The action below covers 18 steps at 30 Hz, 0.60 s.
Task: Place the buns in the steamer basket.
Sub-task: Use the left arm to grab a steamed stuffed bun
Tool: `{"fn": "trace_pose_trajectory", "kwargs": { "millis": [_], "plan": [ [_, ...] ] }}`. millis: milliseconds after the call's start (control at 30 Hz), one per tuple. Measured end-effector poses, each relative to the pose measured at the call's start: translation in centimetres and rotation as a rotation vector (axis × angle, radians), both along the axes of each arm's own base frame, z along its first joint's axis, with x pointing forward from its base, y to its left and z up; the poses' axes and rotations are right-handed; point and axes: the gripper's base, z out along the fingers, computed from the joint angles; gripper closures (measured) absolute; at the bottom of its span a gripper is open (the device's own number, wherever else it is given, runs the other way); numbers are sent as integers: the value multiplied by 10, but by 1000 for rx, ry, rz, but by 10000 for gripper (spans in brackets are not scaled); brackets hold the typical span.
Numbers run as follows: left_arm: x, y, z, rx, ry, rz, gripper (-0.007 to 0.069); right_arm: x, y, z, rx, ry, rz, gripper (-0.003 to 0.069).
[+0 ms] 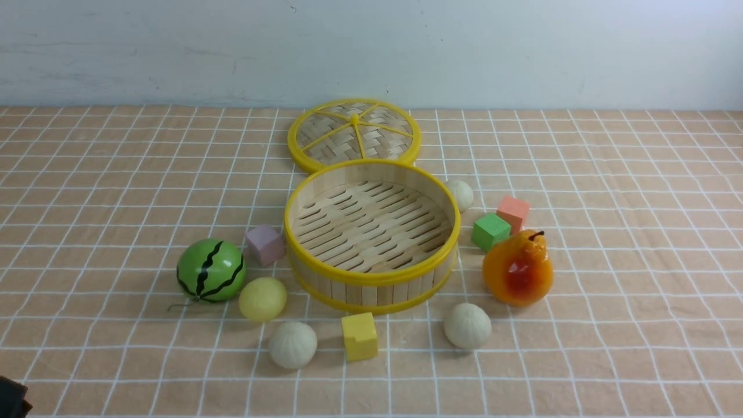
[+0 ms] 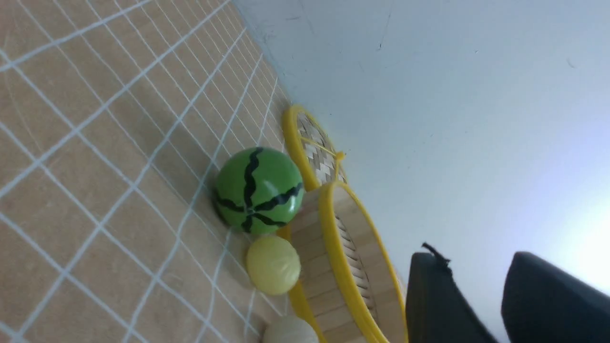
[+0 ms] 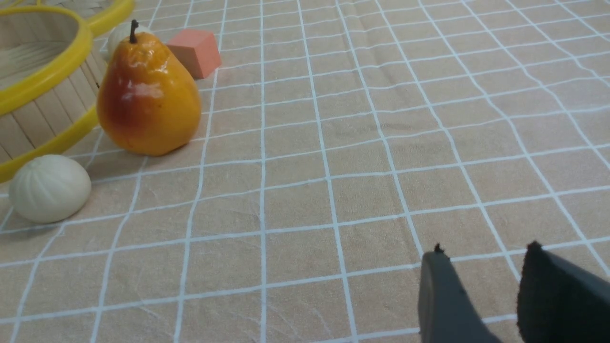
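Observation:
The steamer basket stands empty mid-table on the checked cloth. Around it lie the buns: a pale yellow bun and an off-white bun at its front left, another off-white bun at its front right, and a third behind its right side. My left gripper is open and empty, away from the yellow bun and the basket. The right gripper hangs open over bare cloth, far from the nearest bun.
The woven lid lies behind the basket. A watermelon ball and a purple block sit to the left. An orange pear, a green block and a salmon block sit to the right. A yellow block lies in front.

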Motion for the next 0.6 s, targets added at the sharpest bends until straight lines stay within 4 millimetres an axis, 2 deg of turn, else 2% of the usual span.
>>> {"fn": "trace_pose_trajectory", "kwargs": {
  "millis": [67, 167, 200, 267, 367, 433, 467, 567, 600],
  "plan": [
    [-5, -5, 20, 61, -20, -50, 460, 0, 0, 0, 0, 0, 0, 418],
    [-16, -13, 64, 258, -60, -140, 532, 0, 0, 0, 0, 0, 0, 418],
    [-15, -14, 65, 271, -39, -157, 540, 0, 0, 0, 0, 0, 0, 418],
    [-7, -22, 93, 413, 84, -279, 585, 0, 0, 0, 1, 0, 0, 418],
    [22, -27, 104, 514, 368, -444, 612, 0, 0, 0, 1, 0, 0, 418],
    [35, -27, 106, 542, 464, -489, 620, 0, 0, 0, 1, 0, 0, 418],
    [54, -26, 107, 575, 582, -534, 635, 0, 0, 0, 1, 0, 0, 418],
    [102, -24, 102, 638, 749, -602, 638, 0, 0, 0, 1, 0, 0, 418],
    [105, -25, 101, 642, 755, -607, 638, 0, 0, 0, 1, 0, 0, 418]
  ]
}}
